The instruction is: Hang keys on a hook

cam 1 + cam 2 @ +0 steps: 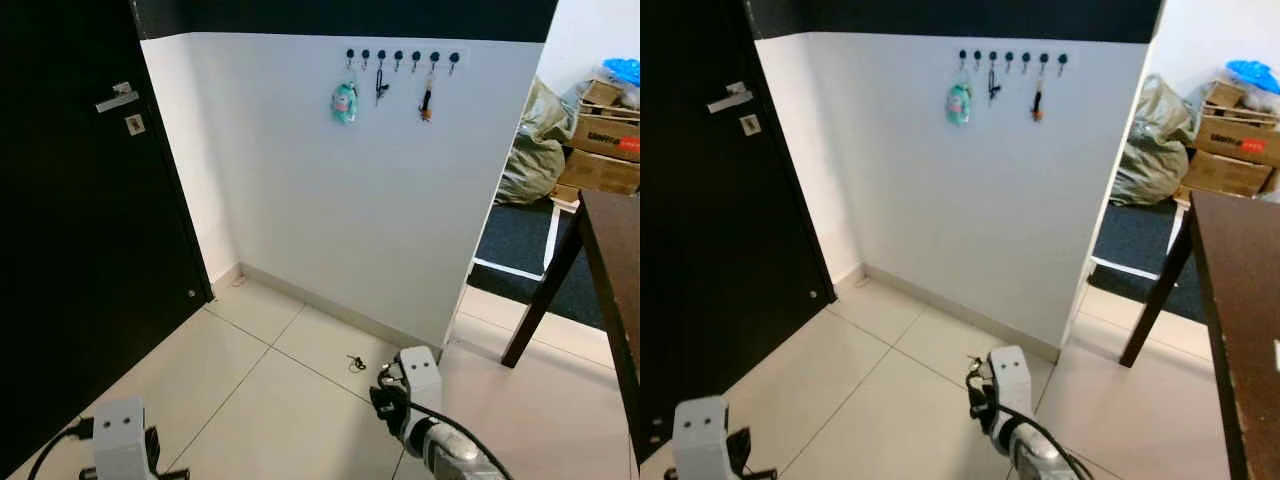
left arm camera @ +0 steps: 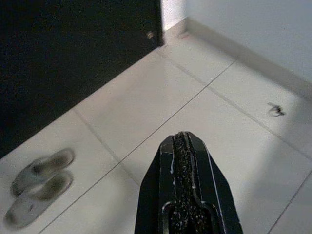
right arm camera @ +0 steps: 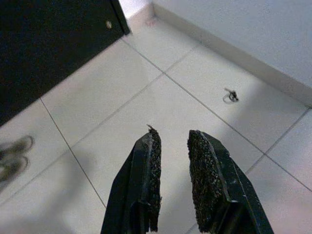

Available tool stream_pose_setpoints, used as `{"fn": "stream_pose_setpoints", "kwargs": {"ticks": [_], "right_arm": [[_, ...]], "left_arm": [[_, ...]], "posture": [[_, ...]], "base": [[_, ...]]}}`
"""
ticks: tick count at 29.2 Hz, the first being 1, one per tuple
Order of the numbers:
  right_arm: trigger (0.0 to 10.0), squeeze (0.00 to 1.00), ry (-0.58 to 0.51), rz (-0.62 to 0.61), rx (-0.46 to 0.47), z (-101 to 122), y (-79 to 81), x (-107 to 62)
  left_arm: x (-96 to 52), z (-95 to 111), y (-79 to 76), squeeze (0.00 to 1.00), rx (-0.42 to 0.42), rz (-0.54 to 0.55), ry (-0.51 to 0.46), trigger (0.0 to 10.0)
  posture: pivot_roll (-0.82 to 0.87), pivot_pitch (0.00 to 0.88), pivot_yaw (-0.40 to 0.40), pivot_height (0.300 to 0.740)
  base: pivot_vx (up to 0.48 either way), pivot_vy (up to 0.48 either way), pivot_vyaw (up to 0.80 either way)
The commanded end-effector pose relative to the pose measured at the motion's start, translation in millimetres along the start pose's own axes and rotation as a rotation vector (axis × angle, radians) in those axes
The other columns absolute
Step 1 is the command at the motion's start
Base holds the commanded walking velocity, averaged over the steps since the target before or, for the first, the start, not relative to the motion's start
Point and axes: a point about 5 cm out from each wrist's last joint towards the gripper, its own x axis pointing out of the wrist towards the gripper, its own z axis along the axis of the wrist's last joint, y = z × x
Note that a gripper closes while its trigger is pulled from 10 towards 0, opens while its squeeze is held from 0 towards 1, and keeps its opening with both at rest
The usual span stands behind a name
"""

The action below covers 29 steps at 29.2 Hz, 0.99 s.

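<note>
Low at the frame's bottom edge, two arms hang over pale floor tiles (image 1: 260,400).

Room: white half-wall (image 1: 370,200) ahead, black door (image 1: 70,220) at 9 o'clock with a silver handle (image 1: 117,98), dark wooden table (image 1: 615,260) at 3 o'clock, cardboard boxes (image 1: 605,135) and a bag beyond it at 2 o'clock.

Hook rail (image 1: 400,56): a row of dark hooks high on the wall at 12 o'clock; a teal charm (image 1: 344,102) hangs from the first, a dark item from the third, another small item (image 1: 426,103) further along.

Right arm: lowered, wrist pointing mostly forward and slightly down; right gripper (image 3: 171,144) with fingers narrowly parted, holding nothing.

Left arm: lowered beside the door; left gripper (image 2: 184,141) with fingers pressed together, holding nothing.

Slippers (image 2: 39,183): a pale pair on the tiles near the door, seen from the left wrist.

Keys (image 1: 356,362): a small ring lying flat on the tiles near the wall's skirting, just beside the right gripper at its 10 o'clock, apart from both grippers and well below the hooks.
</note>
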Motion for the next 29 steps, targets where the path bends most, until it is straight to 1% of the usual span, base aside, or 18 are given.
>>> {"fn": "stream_pose_setpoints", "kwargs": {"ticks": [1,3,4,5,8,10,15,16,17,18,19,20,22,24,25,26,28,29], "right_arm": [[10.0,0.00,0.030,0.013,0.031,-10.8,4.8,0.1],[10.0,0.00,0.042,0.013,0.068,-14.9,5.4,1.2],[10.0,0.00,0.060,-0.001,0.074,-17.1,3.0,2.0],[10.0,0.00,0.060,-0.001,0.074,-17.1,3.0,2.0],[10.0,0.00,0.158,-0.064,0.022,-30.6,-8.7,-0.6],[10.0,0.00,0.192,-0.081,-0.012,-35.4,-13.6,-2.9],[10.0,0.00,0.213,-0.080,-0.026,-37.7,-15.5,-3.8],[10.0,0.00,0.242,-0.063,-0.040,-41.3,-14.4,-4.5],[10.0,0.00,0.277,-0.061,-0.035,-47.9,-14.2,-6.7],[10.0,0.00,0.277,-0.061,-0.035,-47.9,-14.2,-6.7],[10.0,0.00,0.314,-0.058,-0.043,-55.9,-14.0,-9.6],[10.0,0.00,0.314,-0.058,-0.043,-55.9,-14.0,-9.6],[10.0,0.00,0.339,-0.069,-0.047,-66.0,-15.1,-14.8],[10.0,0.00,0.339,-0.069,-0.047,-66.0,-15.1,-14.8],[10.0,0.00,0.331,-0.079,-0.026,-68.0,-16.7,-16.5],[10.0,0.00,0.331,-0.079,-0.026,-68.0,-16.7,-16.5],[10.0,0.00,0.328,-0.099,0.011,-72.3,-20.1,-20.2],[10.0,0.00,0.328,-0.099,0.011,-72.3,-20.1,-20.2]], "left_arm": [[-0.9,-17.4,0.8,0.00,0.010,0.002,0.069,10.0],[1.1,-29.4,2.4,0.00,0.006,0.018,0.117,10.0],[2.8,-35.7,4.5,0.00,0.009,0.030,0.140,10.0],[2.8,-35.7,4.5,0.00,0.009,0.030,0.140,10.0],[5.4,-55.2,14.9,0.00,0.034,0.063,0.235,10.0],[5.7,-58.2,18.4,0.00,0.043,0.065,0.248,10.0],[5.6,-62.1,21.1,0.00,0.056,0.057,0.275,10.0],[5.3,-65.7,21.5,0.00,0.058,0.050,0.292,10.0],[3.6,-74.4,20.5,0.00,0.051,0.041,0.331,10.0],[3.6,-74.4,20.5,0.00,0.051,0.041,0.331,10.0],[2.1,-82.1,19.3,0.00,0.066,0.036,0.358,10.0],[2.1,-82.1,19.3,0.00,0.066,0.036,0.358,10.0],[-2.9,-90.4,16.6,0.00,0.054,0.026,0.382,10.0],[-2.9,-90.4,16.6,0.00,0.054,0.026,0.382,10.0],[-5.9,-93.7,19.4,0.00,0.037,0.040,0.381,10.0],[-5.9,-93.7,19.4,0.00,0.037,0.040,0.381,10.0],[-12.7,-99.6,26.9,0.00,0.011,0.080,0.382,10.0],[-12.7,-99.6,26.9,0.00,0.011,0.080,0.382,10.0]], "posture": [[0.00,0.030,0.134,0.740],[-0.01,0.029,0.132,0.740],[-0.01,0.029,0.132,0.740],[-0.01,0.029,0.132,0.740],[-0.02,0.028,0.135,0.740],[-0.02,0.027,0.134,0.740],[-0.02,0.027,0.129,0.740],[-0.02,0.027,0.128,0.740],[-0.03,0.025,0.125,0.740],[-0.03,0.025,0.125,0.740],[-0.03,0.026,0.124,0.740],[-0.03,0.026,0.124,0.740],[-0.02,0.027,0.121,0.740],[-0.02,0.027,0.121,0.740],[-0.02,0.029,0.119,0.740],[-0.02,0.029,0.119,0.740],[-0.02,0.030,0.118,0.740],[-0.02,0.030,0.118,0.740]], "base": [[0.000,0.000,0.00],[0.000,0.000,0.00],[0.000,0.000,0.00],[0.000,0.000,0.00],[0.000,0.000,0.00],[0.000,0.000,0.00],[0.000,0.000,0.00],[0.000,0.000,0.00],[0.000,0.000,0.00],[0.000,0.000,0.00],[0.000,0.000,0.00],[0.000,0.000,0.00],[0.000,0.000,0.00],[0.000,0.000,0.00],[0.000,0.000,0.00],[0.000,0.000,0.00],[0.000,0.000,0.00],[0.000,0.000,0.00]]}}
